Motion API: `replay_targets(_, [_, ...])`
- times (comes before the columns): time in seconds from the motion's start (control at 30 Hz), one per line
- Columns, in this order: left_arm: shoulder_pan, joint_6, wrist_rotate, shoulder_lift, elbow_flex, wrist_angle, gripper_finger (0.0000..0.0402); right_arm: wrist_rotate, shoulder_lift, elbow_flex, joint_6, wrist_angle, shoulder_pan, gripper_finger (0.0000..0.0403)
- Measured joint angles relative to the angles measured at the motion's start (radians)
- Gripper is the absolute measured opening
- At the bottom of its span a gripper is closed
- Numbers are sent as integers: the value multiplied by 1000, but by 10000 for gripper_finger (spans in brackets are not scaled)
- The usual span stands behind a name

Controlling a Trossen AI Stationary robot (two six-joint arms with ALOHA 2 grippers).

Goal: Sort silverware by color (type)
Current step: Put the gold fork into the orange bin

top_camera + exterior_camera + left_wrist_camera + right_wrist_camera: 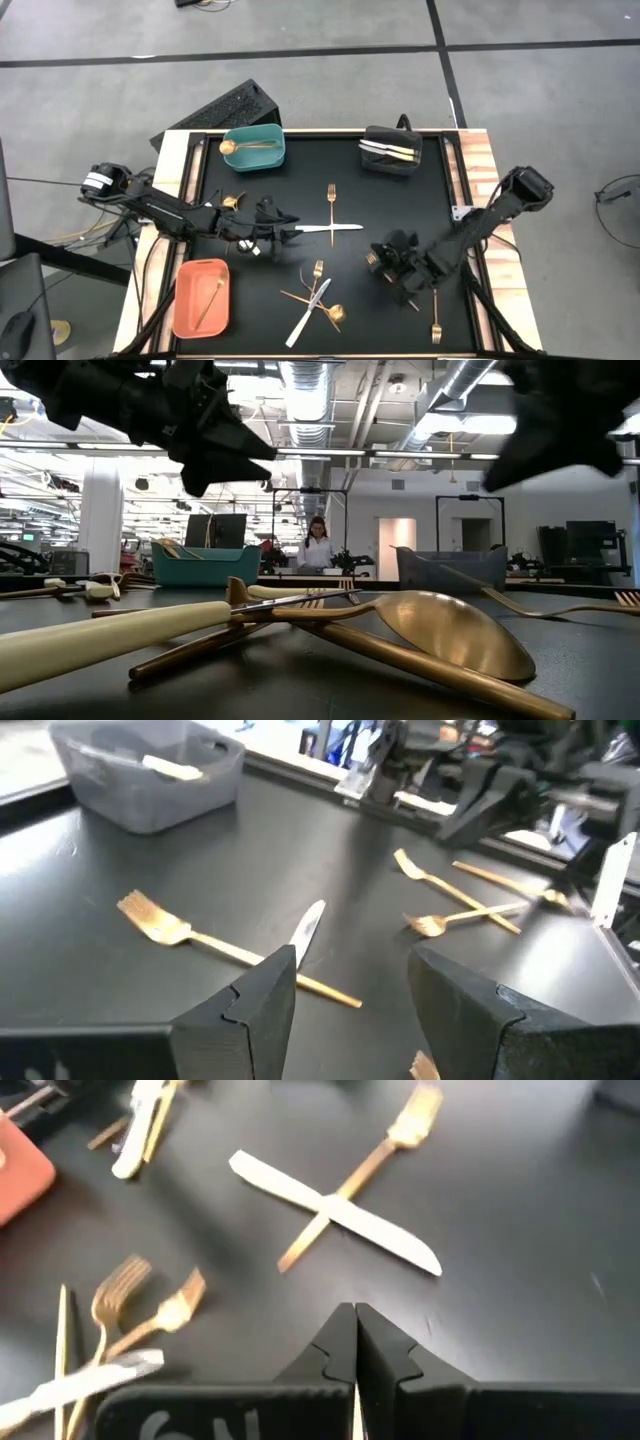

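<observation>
Just ahead of the left end effector [350, 1000], fingers spread wide, lies a white-handled knife [318, 229] crossing a gold fork [331, 210]: stiff, thin, probably slippery, best pinched mid-handle. Right end effector [356, 1342] hovers, pressed together.

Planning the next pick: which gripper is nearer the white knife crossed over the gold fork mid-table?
Left. The left gripper sits just beside the white knife, by its handle end. The right gripper is farther off, beyond the blade tip and nearer the table's front.
</observation>
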Motion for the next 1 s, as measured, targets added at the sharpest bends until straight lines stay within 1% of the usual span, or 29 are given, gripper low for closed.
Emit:
replay_targets(0.13, [-12, -2, -7, 0, 0, 5, 178, 25, 3, 0, -251, 214, -87, 22])
replay_targets(0.23, [-19, -4, -12, 0, 0, 30, 178, 86, 3, 1, -367, 372, -143, 22])
replay_targets(0.3, [-28, 14, -12, 0, 0, 61, 178, 106, 3, 1, -453, 459, -175, 22])
replay_targets(0.33, [-33, 26, -11, 0, 0, 81, 178, 102, 3, 1, -498, 494, -190, 22])
replay_targets(0.4, [-46, 45, -11, 0, 0, 102, 178, 40, 2, 2, -573, 535, -221, 24])
replay_targets(0.47, [-54, 53, -11, 0, 0, 97, 178, -56, 2, 2, -603, 519, -251, 29])
replay_targets(0.53, [-58, 54, -12, 0, 0, 82, 178, -182, 2, 2, -601, 462, -276, 38])
replay_targets(0.63, [-58, 45, -30, 0, 0, 41, 178, -356, 2, 2, -541, 342, -300, 52])
replay_targets(0.7, [-58, 33, -48, 0, 0, 20, 178, -434, 2, 2, -502, 255, -297, 61])
replay_targets(0.87, [-58, -4, -65, 0, 0, -10, 178, -527, 2, 2, -406, 101, -245, 85])
replay_targets(1.0, [-58, -12, -65, 0, 0, -13, 178, -560, 39, 2, -338, 81, -195, 107])
